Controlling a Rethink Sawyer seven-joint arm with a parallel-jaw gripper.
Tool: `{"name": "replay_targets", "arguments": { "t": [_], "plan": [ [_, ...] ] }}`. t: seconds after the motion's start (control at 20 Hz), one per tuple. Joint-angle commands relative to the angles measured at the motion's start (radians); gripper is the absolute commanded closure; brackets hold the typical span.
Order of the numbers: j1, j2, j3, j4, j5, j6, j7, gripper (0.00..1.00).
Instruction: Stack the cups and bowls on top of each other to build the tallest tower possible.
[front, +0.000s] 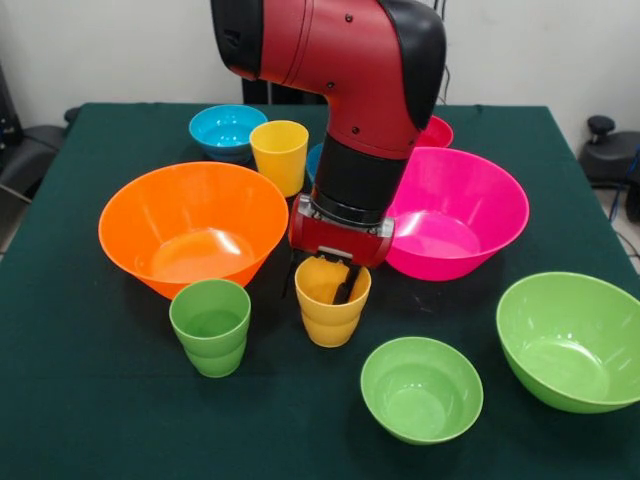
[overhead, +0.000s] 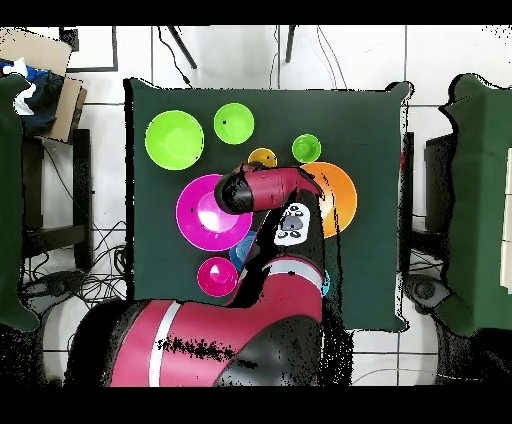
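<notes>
My gripper (front: 330, 280) reaches down into the top of the orange-yellow cup (front: 332, 315), which stands upright on the table between the green cup (front: 211, 326) and the small lime green bowl (front: 421, 388). The yellow cup (front: 279, 155) stands behind the large orange bowl (front: 190, 225). The large hot pink bowl (front: 460, 215) sits to the right of the arm. At the front right is the large lime green bowl (front: 575, 340). From overhead the arm hides the gripper, and only part of the orange-yellow cup (overhead: 262, 158) shows.
A light blue bowl (front: 227, 128) and a red-pink bowl (front: 438, 132) sit at the back. The arm mostly hides a darker blue bowl (front: 314, 160). All of it rests on a dark green tablecloth (front: 90, 400). Black feet of a stand show at both sides of the table.
</notes>
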Motion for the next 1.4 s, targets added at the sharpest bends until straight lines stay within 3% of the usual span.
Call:
{"name": "replay_targets", "arguments": {
  "t": [0.05,0.4,1.4],
  "plan": [
    [0.01,0.016,0.074,-0.042,0.029,-0.036,0.116,0.0],
    [0.021,-0.017,0.048,-0.012,0.03,0.002,0.107,0.0],
    [-0.011,-0.059,0.083,0.008,0.024,0.089,0.045,0.0]
  ]
}}
